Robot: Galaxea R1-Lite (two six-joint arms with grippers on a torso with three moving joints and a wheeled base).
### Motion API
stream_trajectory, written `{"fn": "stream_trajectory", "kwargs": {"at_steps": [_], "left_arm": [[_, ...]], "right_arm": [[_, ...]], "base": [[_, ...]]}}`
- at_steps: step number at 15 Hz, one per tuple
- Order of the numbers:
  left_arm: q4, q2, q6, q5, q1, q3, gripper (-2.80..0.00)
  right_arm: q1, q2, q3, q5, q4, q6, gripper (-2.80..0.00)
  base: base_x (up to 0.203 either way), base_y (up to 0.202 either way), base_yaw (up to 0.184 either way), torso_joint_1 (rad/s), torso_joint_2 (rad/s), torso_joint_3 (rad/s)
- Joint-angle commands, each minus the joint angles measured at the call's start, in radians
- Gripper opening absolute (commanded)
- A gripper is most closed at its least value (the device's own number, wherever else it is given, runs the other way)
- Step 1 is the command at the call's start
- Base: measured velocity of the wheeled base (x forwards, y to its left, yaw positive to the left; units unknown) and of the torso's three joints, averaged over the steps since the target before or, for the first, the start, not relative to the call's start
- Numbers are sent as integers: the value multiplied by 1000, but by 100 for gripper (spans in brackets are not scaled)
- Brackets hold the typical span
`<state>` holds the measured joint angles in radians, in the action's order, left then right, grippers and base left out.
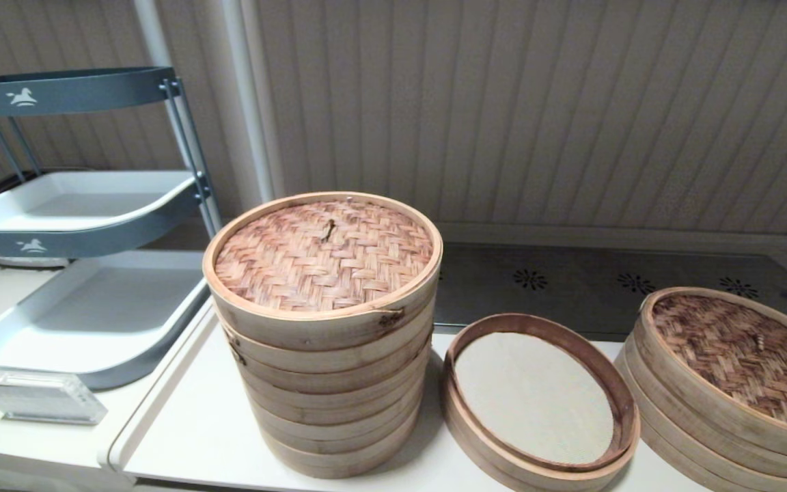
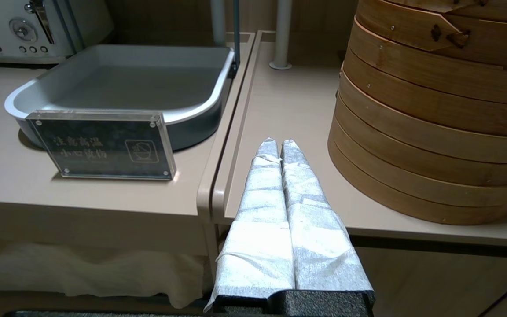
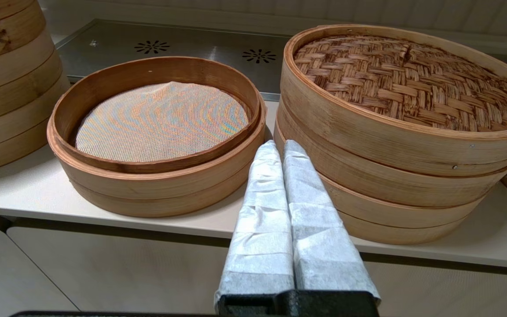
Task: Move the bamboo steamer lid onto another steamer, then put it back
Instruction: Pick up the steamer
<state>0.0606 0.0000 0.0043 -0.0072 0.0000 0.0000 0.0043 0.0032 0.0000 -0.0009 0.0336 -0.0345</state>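
Note:
The dark brown woven bamboo steamer lid (image 1: 742, 355) (image 3: 407, 81) rests on a low pale steamer at the table's right end. Left of it stands the shallow open steamer (image 1: 540, 400) (image 3: 156, 132) with its beige mesh floor uncovered. My right gripper (image 3: 278, 145) is shut and empty, held low at the table's front edge, its tips between the open steamer and the lidded one. My left gripper (image 2: 278, 141) is shut and empty too, over the table's front left corner beside the tall steamer stack. Neither gripper shows in the head view.
A tall many-tiered pale steamer (image 1: 325, 335) (image 2: 434, 110) with a reddish-orange woven lid stands left of centre. A grey tiered tray rack (image 1: 86, 273) and an acrylic sign (image 2: 101, 145) occupy the side counter. A dark metal panel (image 1: 605, 280) runs behind the steamers.

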Motion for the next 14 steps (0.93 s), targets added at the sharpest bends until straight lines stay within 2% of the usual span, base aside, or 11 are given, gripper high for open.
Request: {"fn": "stream_trajectory", "kwargs": {"at_steps": [1, 8, 10, 12, 14], "left_arm": [[1, -2, 0, 0, 0, 25, -280], [1, -2, 0, 0, 0, 25, -280], [1, -2, 0, 1, 0, 25, -280], [1, -2, 0, 0, 0, 25, -280], [1, -3, 0, 0, 0, 25, -280]], "right_arm": [[0, 1, 26, 1, 3, -5, -280], [2, -4, -13, 6, -38, -10, -280], [1, 0, -132, 20, -97, -9, -280], [1, 27, -321, 43, -239, -9, -280], [1, 156, -433, 48, -280, -8, -280]], "base": [[0, 0, 0, 0, 0, 0], [0, 0, 0, 0, 0, 0], [0, 0, 0, 0, 0, 0], [0, 0, 0, 0, 0, 0], [0, 0, 0, 0, 0, 0]]}}
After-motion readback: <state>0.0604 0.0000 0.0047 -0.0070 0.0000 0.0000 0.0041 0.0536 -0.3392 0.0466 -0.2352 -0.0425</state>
